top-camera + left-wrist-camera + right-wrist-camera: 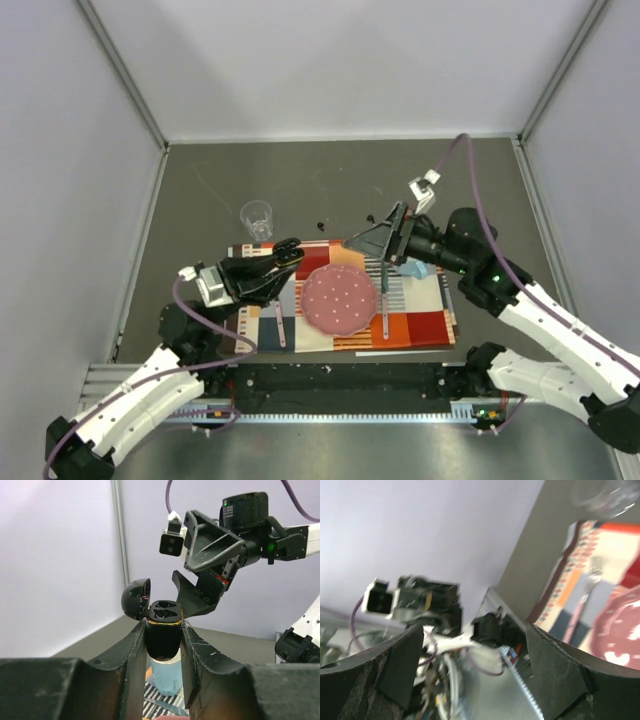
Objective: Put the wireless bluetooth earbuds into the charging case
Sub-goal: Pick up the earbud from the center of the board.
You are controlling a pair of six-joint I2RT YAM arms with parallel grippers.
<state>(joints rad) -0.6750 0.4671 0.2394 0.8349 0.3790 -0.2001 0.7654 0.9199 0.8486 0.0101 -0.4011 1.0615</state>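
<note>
The case [163, 635] is being pinched low down between the two fingers [131, 670] of the left tool [289, 251]. It is being held up in the air over the striped mat [420, 325], near the pink plate [339, 300]. Its lid [136, 598] is standing open, tipped off to the left in the left wrist view. The long side of the case is being lined up with the fingers. Its open top is being pointed away from the left tool, toward the right tool [378, 238].

The right tool is being held spread wide with nothing in it, close to the case but not touching it. Two tiny black specks, likely the earbuds [320, 222], are lying on the grey surface [200, 190] past the mat. The holes in the case look empty.

Most likely a bud is being fetched next. It would need to be picked up gently and pushed straight into a hole.
</note>
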